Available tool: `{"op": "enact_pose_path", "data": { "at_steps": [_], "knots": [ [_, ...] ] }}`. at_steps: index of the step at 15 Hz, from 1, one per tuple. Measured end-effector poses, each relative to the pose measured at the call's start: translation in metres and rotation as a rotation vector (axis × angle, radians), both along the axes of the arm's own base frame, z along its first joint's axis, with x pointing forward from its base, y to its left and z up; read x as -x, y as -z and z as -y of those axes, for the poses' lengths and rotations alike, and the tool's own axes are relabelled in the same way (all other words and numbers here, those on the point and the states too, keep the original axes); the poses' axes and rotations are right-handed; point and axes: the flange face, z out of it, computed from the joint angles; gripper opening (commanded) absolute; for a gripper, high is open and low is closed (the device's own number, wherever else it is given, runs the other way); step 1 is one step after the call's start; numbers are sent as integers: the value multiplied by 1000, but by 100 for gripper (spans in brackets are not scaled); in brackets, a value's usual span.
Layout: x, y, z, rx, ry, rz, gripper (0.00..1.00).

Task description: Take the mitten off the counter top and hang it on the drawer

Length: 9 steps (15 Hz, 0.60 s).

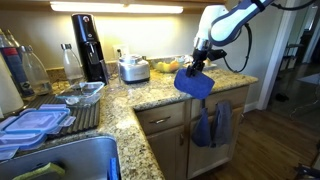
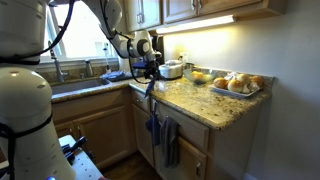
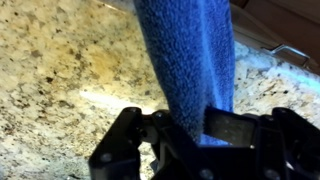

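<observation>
My gripper [image 1: 197,63] is shut on the blue mitten [image 1: 193,83] and holds it in the air over the front edge of the granite counter top [image 1: 150,93]. The mitten hangs limp from the jaws. In the wrist view the mitten [image 3: 188,55] fills the space between the fingers [image 3: 190,135], with the counter top [image 3: 60,70] behind it. The gripper [image 2: 150,64] and the hanging mitten [image 2: 150,86] also show in an exterior view. The wooden drawer [image 1: 165,117] lies below the counter edge, under and to the left of the mitten.
Two slate-blue cloths [image 1: 213,126] hang on the cabinet front beside the drawer; they also show in an exterior view [image 2: 162,138]. A coffee maker [image 1: 88,45], a cooker [image 1: 133,68], a dish rack [image 1: 55,115] and a sink [image 1: 60,160] are on the counter. A tray of food [image 2: 236,85] sits at its end.
</observation>
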Motion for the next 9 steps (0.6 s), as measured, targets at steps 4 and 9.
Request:
{"op": "enact_pose_path", "data": {
  "at_steps": [4, 9],
  "knots": [
    [28, -4, -14, -14, -32, 51, 4],
    [80, -9, -26, 16, -60, 92, 3]
  ]
}}
